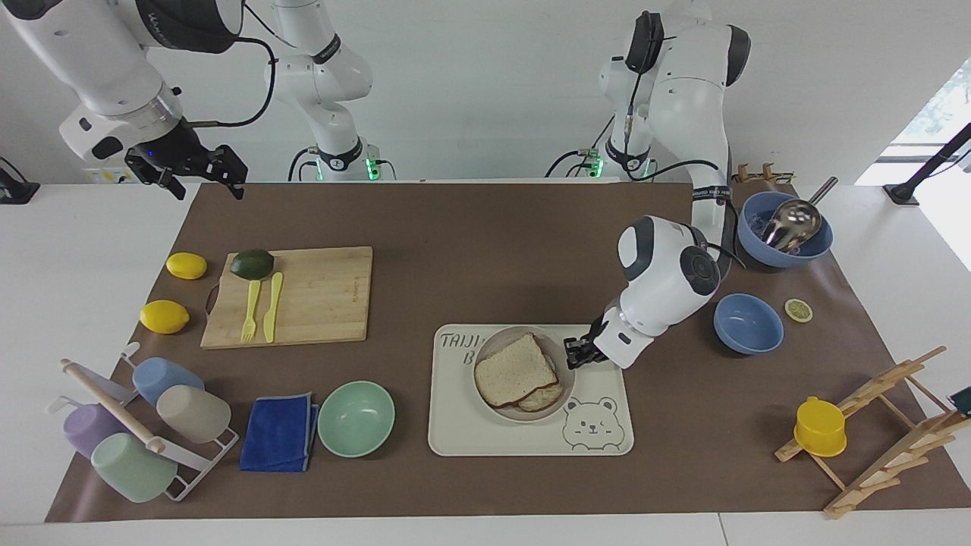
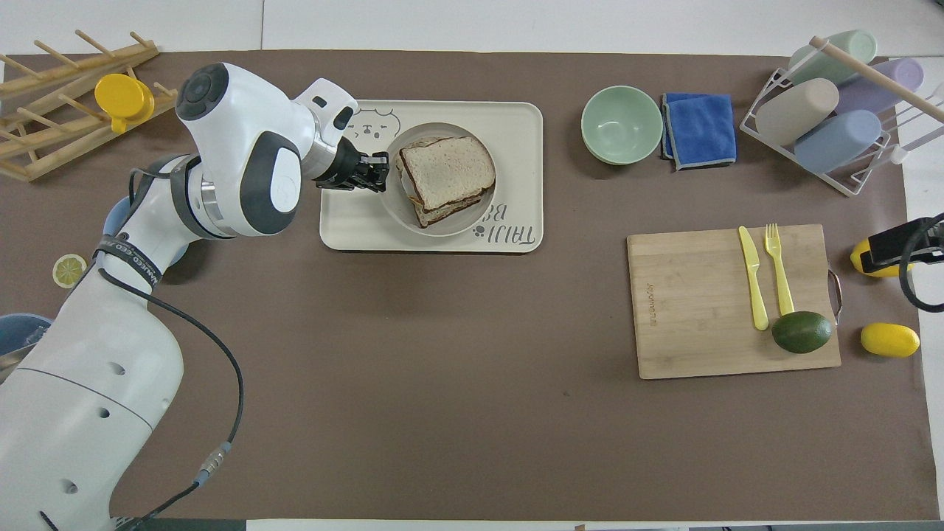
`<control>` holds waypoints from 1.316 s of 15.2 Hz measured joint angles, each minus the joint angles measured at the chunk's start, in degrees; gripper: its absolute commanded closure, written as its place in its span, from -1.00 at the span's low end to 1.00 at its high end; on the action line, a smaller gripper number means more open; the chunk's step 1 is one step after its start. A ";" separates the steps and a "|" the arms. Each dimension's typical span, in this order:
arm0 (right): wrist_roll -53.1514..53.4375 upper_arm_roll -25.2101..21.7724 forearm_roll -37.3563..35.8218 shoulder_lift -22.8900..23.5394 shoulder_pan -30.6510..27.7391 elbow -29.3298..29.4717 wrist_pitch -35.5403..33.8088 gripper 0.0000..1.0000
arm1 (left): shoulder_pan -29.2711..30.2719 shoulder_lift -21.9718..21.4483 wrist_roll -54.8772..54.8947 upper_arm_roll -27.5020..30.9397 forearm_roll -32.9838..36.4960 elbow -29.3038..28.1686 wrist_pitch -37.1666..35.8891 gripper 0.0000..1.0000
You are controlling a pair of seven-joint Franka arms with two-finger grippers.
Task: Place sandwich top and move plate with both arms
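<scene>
Toward my right arm's end of the table, my right gripper [image 1: 203, 184] hangs in the air over the middle of the brown mat's edge at that end, fingers spread and holding nothing; that arm waits. Two lemons [image 1: 186, 265] lie on the mat beside a wooden cutting board [image 1: 318, 303], which carries an avocado [image 1: 252, 263], a yellow fork [image 1: 249, 311] and a yellow knife [image 1: 271, 307]. Farther from me than the board stand a rack of cups [image 1: 144, 425], a folded blue cloth [image 1: 279, 432] and a green bowl [image 1: 356, 418]. About mid-table lies the cream tray [image 1: 523, 436] with a bear printed on it, and the plate [image 1: 523, 332] is over the part of the tray nearer to me; I cannot tell whether it rests on the tray or is held just clear of it. The sandwich top [image 1: 514, 369] lies on the plate, set slightly askew on a lower slice [image 1: 545, 396] that peeks out from under it. My left gripper [image 1: 574, 353] is at the plate's rim on the side toward my left arm's end, fingers pressed together on that rim. Toward my left arm's end sit a small blue bowl [image 1: 748, 324], a lemon slice [image 1: 798, 309], a bigger blue bowl [image 1: 785, 246] holding a metal ladle [image 1: 793, 221], and a yellow cup [image 1: 819, 427] hung on a wooden rack [image 1: 887, 425].
</scene>
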 measured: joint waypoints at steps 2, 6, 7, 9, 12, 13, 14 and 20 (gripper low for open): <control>0.00 0.02 0.00 0.00 0.00 0.00 0.00 -1.00 | -0.42 -0.02 0.67 -0.05 0.00 0.02 0.05 -1.00; 0.00 0.08 0.00 0.00 0.08 0.02 0.01 -1.00 | -0.22 -0.04 2.51 0.15 0.00 0.24 -0.87 -1.00; 0.00 0.08 0.00 0.00 0.33 0.04 0.01 -1.00 | 0.03 -0.06 3.44 0.32 0.00 0.44 -2.04 -1.00; 0.00 0.12 0.00 0.00 0.83 0.06 0.01 -1.00 | 1.49 -0.45 5.05 0.55 0.00 1.37 -5.08 -1.00; 0.00 0.12 0.00 0.00 1.05 0.07 0.01 -1.00 | 4.43 -3.90 6.04 0.89 -0.01 2.50 -9.53 -1.00; 0.00 0.10 0.00 0.00 1.05 0.07 0.01 -1.00 | 4.95 -5.75 6.04 1.39 0.00 2.41 -11.26 -1.00; 0.00 0.09 0.00 0.00 1.05 0.07 0.01 -1.00 | 5.03 -7.61 6.04 2.58 0.16 2.28 -13.22 -1.00; 0.00 -0.01 0.00 0.00 1.02 0.07 0.01 -1.00 | 5.20 -16.43 6.18 6.67 12.24 1.98 -22.31 -1.00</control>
